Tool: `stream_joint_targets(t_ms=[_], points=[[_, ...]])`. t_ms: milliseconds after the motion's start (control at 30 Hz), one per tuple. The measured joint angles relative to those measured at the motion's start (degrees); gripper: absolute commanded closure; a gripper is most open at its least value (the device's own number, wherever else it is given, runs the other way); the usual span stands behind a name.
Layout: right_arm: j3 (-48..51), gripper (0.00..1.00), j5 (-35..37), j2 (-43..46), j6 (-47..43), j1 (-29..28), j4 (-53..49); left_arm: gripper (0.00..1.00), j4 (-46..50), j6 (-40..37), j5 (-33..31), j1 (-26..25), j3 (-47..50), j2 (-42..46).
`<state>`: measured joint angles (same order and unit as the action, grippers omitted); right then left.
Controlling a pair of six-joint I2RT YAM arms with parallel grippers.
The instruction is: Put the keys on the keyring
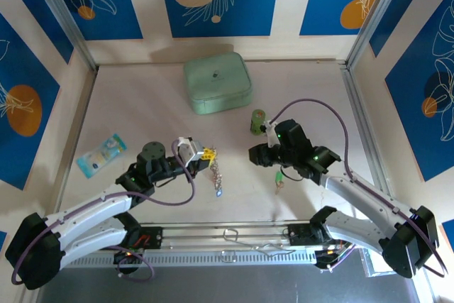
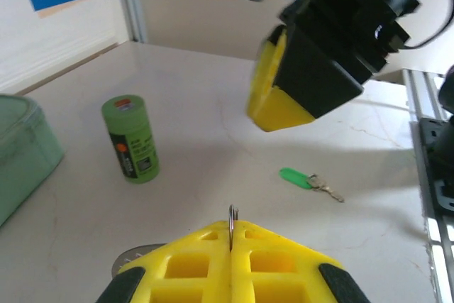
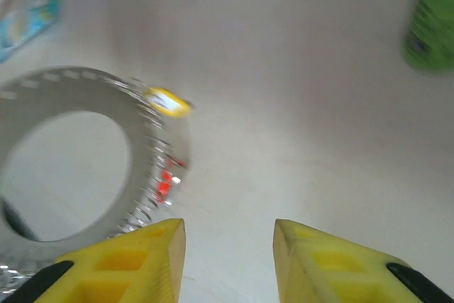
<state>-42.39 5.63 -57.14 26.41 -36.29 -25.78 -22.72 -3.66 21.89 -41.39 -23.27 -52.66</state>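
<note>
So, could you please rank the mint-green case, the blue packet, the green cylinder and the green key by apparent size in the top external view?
Largest to smallest:
1. mint-green case
2. blue packet
3. green cylinder
4. green key, clearly smallest

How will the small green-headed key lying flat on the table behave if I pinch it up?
The green-headed key lies flat and thin, so a pinch will probably skid it along the smooth tabletop rather than get under it. It looks very light. Its small metal loop seems loosely attached, so it will likely dangle once lifted.
</note>
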Motion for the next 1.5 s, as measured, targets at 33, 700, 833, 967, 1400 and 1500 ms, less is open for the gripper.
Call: stream_joint_targets(t_ms=[33,700,833,967,1400,1500], points=[[0.0,0.62,1.5,-0.3,2.6,0.1,-2.0,1.00,0.3,0.5,-1.0,0.0,-0.1,0.0],[2.8,0.55,10.5,-14.4,26.6,0.7,-20.3,1.00,1.4,3.7,-7.5,0.0,-0.1,1.2],[2.8,0.58,10.5,-18.7,27.1,0.7,-19.6,1.00,1.4,3.6,-7.4,0.0,-0.1,1.2],[2.8,0.69,10.6,-20.5,27.6,0.7,-18.4,1.00,1.4,3.6,-7.4,0.0,-0.1,1.1],[2.8,0.71,12.4,-20.7,28.0,0.7,-17.6,1.00,1.6,3.2,-7.4,0.0,-0.1,0.4],[2.8,0.70,12.5,-20.7,28.1,0.8,-17.5,1.00,1.9,3.2,-7.4,0.0,-0.1,0.4]])
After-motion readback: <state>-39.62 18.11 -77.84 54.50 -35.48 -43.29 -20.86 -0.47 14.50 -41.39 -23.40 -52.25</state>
